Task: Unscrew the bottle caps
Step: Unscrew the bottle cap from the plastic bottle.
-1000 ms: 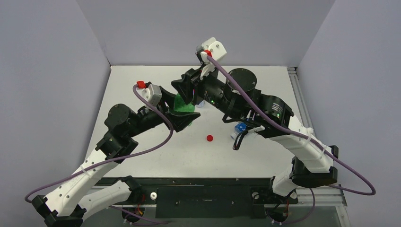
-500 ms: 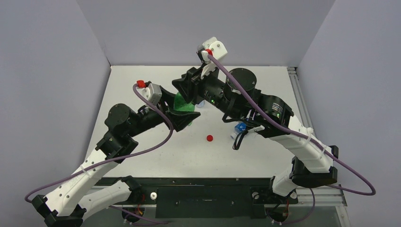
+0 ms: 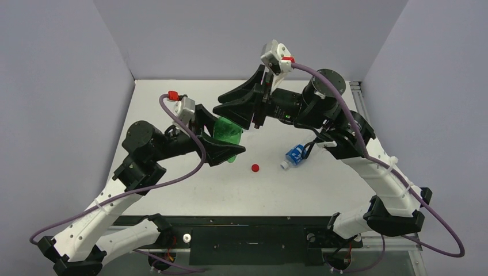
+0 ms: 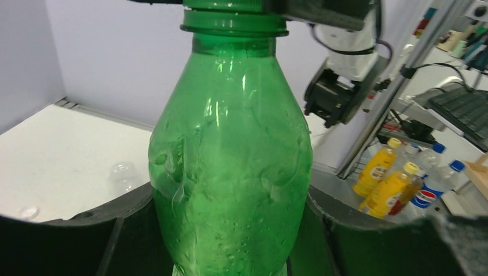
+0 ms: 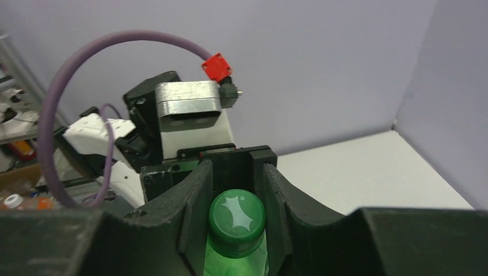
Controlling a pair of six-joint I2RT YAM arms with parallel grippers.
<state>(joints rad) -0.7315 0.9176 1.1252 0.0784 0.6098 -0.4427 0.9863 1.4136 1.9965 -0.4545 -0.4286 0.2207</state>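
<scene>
The left hand (image 3: 224,144) is clamped around the body of the green bottle (image 4: 230,172), holding it off the counter (image 3: 322,190) above its middle. The right hand (image 3: 241,112) is closed tight on the green cap (image 5: 236,215). A loose red cap (image 3: 255,168) lies toward the near edge, with a blue-label bottle (image 3: 294,155) on its side near it.
</scene>
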